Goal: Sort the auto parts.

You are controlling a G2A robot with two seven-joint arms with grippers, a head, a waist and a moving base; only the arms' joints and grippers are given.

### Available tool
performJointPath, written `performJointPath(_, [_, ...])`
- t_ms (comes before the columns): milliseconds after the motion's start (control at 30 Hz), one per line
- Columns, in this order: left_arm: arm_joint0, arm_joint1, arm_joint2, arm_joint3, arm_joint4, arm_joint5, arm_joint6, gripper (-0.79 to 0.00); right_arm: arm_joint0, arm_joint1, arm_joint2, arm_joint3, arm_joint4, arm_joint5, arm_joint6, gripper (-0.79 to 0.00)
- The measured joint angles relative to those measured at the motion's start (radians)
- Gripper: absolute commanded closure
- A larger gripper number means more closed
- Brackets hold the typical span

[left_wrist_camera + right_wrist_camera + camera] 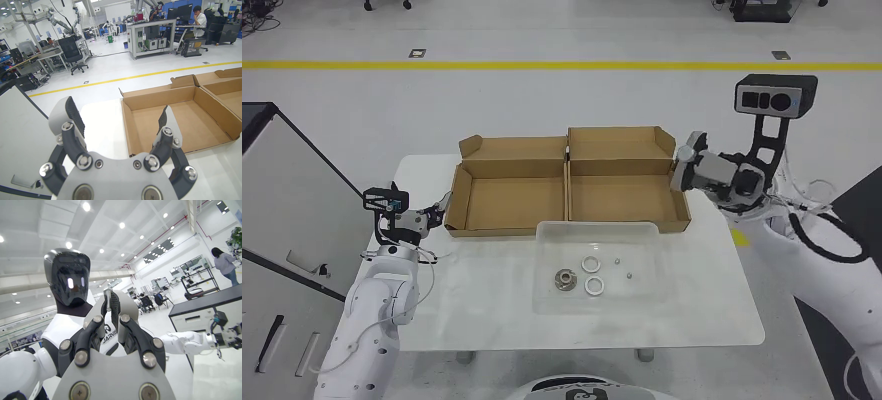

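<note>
A clear plastic tray (642,232) in the table's middle holds a metal hub (564,279), two white rings (592,264) (595,286) and a few tiny bits (629,268). Behind it stand two open cardboard boxes, the left box (512,200) (179,123) and the right box (627,198), both bare inside. My left gripper (432,215) (118,106) hovers open by the left box's outer corner, holding nothing. My right gripper (682,165) (109,294) is raised beside the right box's far right corner, tilted upward, shut on a small threaded metal pin (108,300).
A white table (692,310) carries everything, with bare surface in front of and beside the tray. A grey slanted panel (292,190) stands off the table's left side. A camera sits on a bracket on the right arm's wrist.
</note>
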Motion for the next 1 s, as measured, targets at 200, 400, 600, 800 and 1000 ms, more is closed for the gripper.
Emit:
performJointPath(200, [0.000,0.000,0.000,0.000,0.000,0.000,0.000,-0.785,-0.039,-0.009,0.034,-0.026,-0.068,0.012,-0.042,0.000])
performJointPath(400, [0.000,0.000,0.000,0.000,0.000,0.000,0.000,-0.785,-0.080,-0.026,0.051,-0.040,0.073,-0.005,-0.045,0.000])
performJointPath(600, [0.000,0.000,0.000,0.000,0.000,0.000,0.000,-0.785,-0.109,-0.043,0.080,-0.044,0.220,-0.024,0.004,0.000])
performJointPath(800, [0.000,0.000,0.000,0.000,0.000,0.000,0.000,-0.785,-0.127,-0.061,0.111,-0.033,0.300,-0.013,0.067,0.000])
performJointPath(1000, [0.000,0.000,0.000,0.000,0.000,0.000,0.000,-0.785,-0.132,-0.066,0.164,-0.001,0.149,0.013,0.107,0.000])
